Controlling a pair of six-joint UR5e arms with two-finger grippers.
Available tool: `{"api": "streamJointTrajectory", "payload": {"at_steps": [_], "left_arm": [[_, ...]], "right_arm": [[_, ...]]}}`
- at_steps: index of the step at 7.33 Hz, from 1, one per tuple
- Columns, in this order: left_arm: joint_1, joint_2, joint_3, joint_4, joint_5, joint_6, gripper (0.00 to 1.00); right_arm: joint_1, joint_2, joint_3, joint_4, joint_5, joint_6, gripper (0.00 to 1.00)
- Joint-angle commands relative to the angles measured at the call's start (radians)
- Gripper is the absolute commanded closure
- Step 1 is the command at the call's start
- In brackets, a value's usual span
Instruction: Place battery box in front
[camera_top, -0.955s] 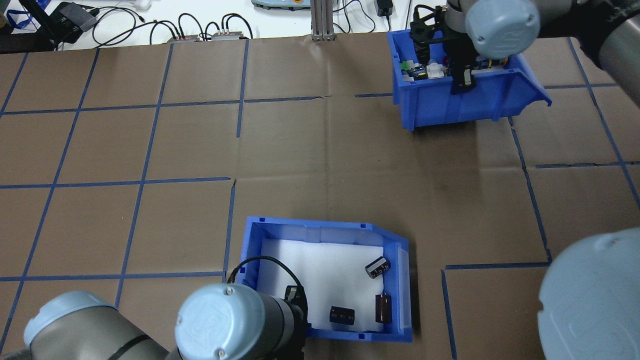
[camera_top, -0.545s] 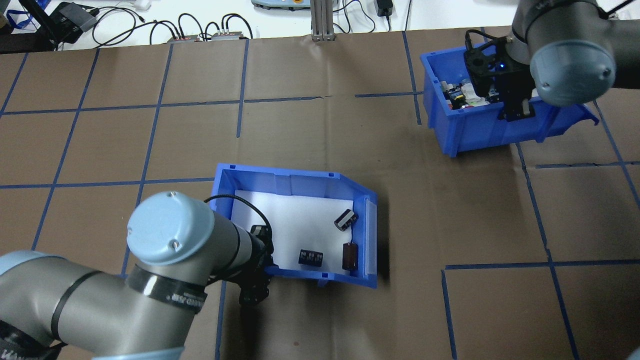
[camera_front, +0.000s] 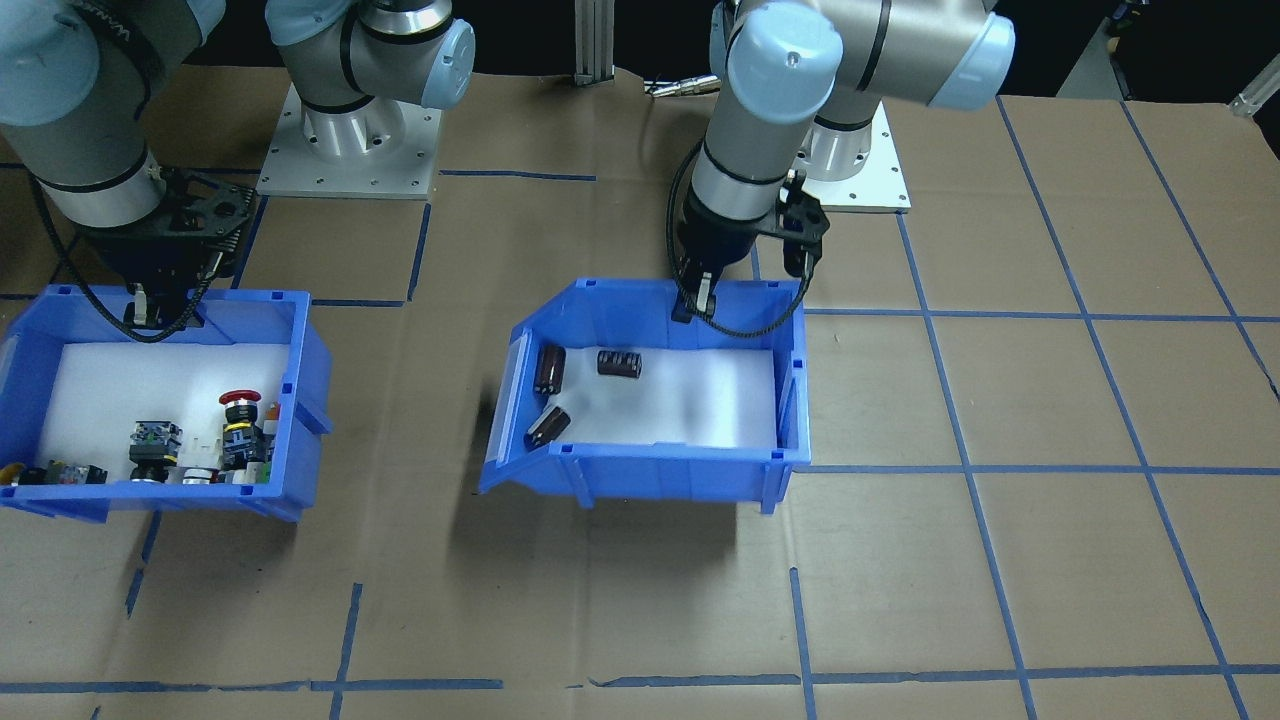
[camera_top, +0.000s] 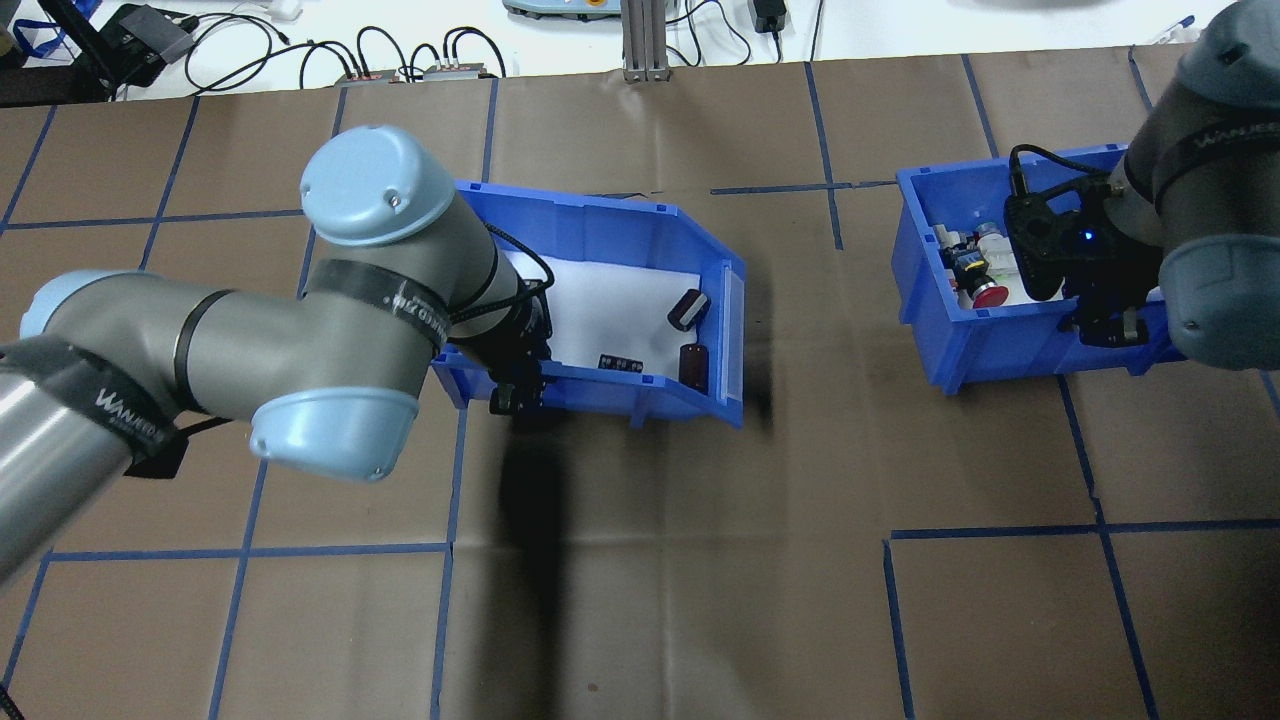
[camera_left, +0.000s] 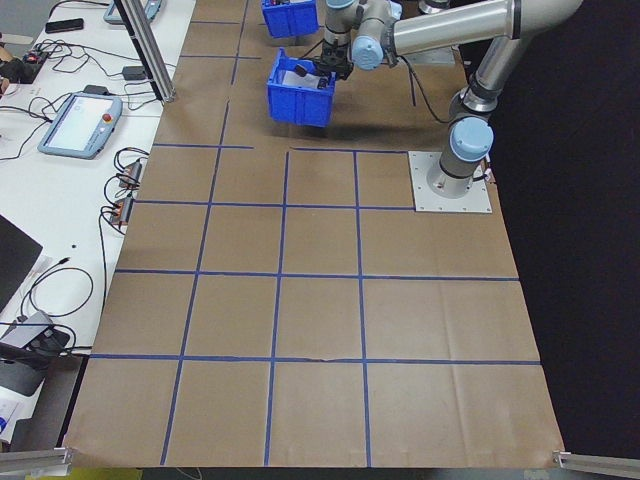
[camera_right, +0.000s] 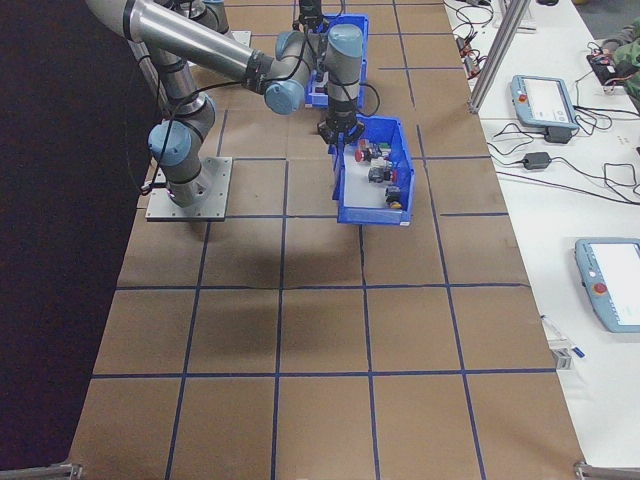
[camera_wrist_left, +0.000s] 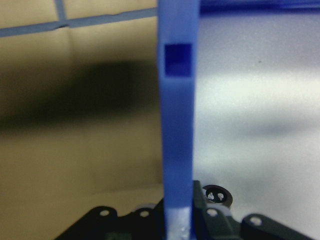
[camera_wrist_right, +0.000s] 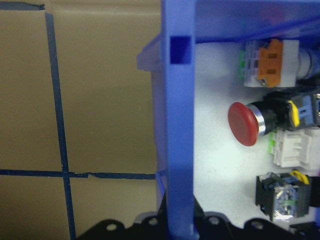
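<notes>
Brown-papered bench (camera_top: 640, 560) with blue tape grid; both bins aloft

Left fingers (camera_top: 510, 392) pinch the blue plastic battery box's (camera_top: 640, 225) near wall, mid-bench; right fingers (camera_top: 1105, 330) likewise clamp the blue switch bin (camera_top: 1000, 340); keep it level, lest the cylinders roll.

Off to my right there's a second blue bin (camera_top: 985, 345), white foam floor, with push-button switches bunched at one end and a red mushroom button (camera_wrist_right: 245, 123) standing out among them. Brown paper (camera_top: 700, 560) marked in blue tape squares (camera_top: 1095, 515) covers the table. Beyond the far edge, cables (camera_top: 400, 50) and a tablet-like pendant (camera_left: 80, 122) lie on a white bench.
</notes>
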Motion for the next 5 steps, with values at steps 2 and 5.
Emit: {"api": "streamJointTrajectory", "payload": {"at_steps": [2,5], "left_arm": [[-0.011,-0.295,0.324,0.019,-0.061,-0.04,0.99],[-0.004,-0.375,0.376,0.033,-0.12,-0.046,0.99]], "right_arm": [[-0.005,-0.012,0.013,0.001,0.007,-0.001,0.96],[-0.002,-0.012,0.013,0.004,0.007,-0.001,0.95]]}}
